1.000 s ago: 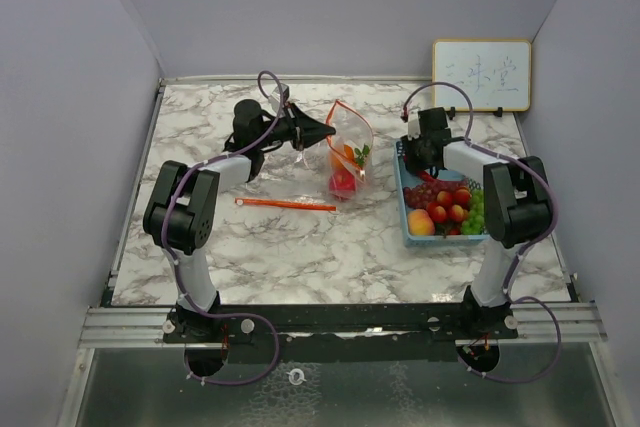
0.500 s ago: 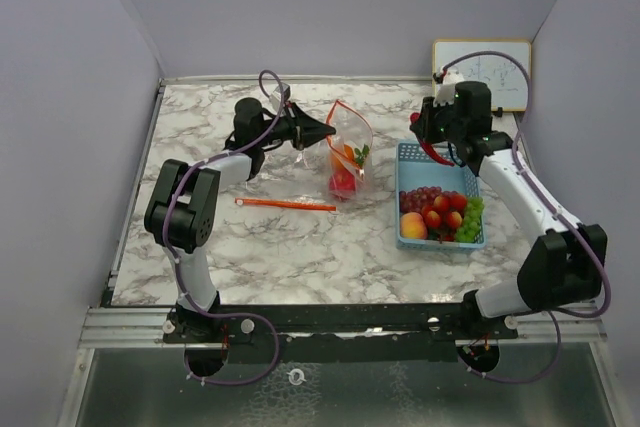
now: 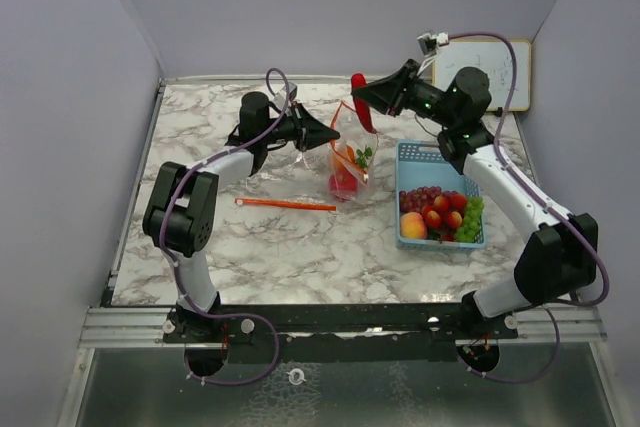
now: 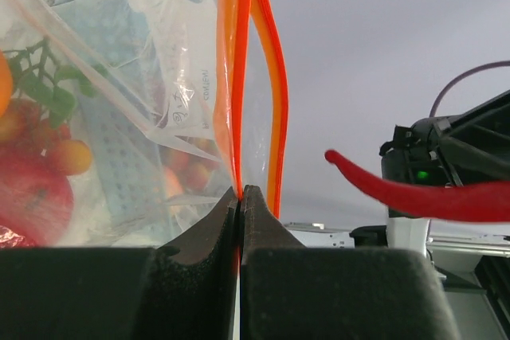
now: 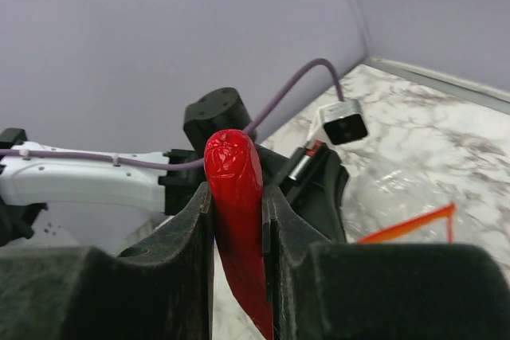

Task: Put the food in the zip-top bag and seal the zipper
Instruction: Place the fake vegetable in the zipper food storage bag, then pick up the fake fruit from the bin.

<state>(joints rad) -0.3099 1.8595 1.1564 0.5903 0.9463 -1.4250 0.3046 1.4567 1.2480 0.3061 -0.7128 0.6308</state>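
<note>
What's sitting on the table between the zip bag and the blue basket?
Nothing. In the top view, only bare marble table separates the bag from the basket.

Honestly not much to read here. The whiteboard [image 3: 505, 82] at the back right has faint marker strokes, but I can't make them out. The zip-top bag [image 4: 183, 61] has some small grey print in the left wrist view, too blurry to read.
</note>
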